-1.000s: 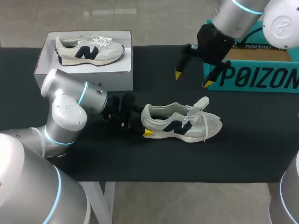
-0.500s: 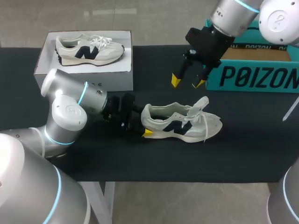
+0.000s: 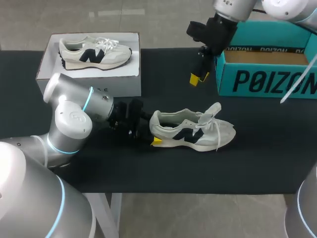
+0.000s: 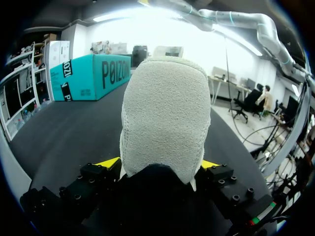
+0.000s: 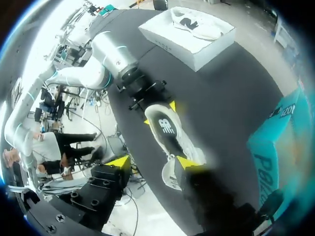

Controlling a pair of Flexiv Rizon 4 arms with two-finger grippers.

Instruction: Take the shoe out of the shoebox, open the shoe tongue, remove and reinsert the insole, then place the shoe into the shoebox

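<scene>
left end effector (image 3: 151, 134): closed on the heel of the shoe (image 3: 193, 130), one yellow tip pressed on each side, low on the counter (image 3: 163, 168)
right end effector (image 3: 198, 78): fingers apart, holding nothing, raised over the counter's far part just beside the teal box (image 3: 267, 79)
counts: two arms, two shoes, two boxes
shoe: pale grey-white sneaker, fuzzy suede heel, dark logo on the side, white laces loose, tongue sticking up; upright on its sole mid-counter, toe pointing toward the right arm's side
shoe vs end effectors: heel between the left fingers, touching both; well apart from the right end effector, which hangs beyond and above the lace end
second shoe (image 3: 94, 52): same make, lying in the white box (image 3: 124, 82)
white box: flat rectangular cardboard, far left corner of the counter, behind the left arm
teal box: larger cardboard carton, open top, brown inside, far right of the counter
counter: black, matte
</scene>
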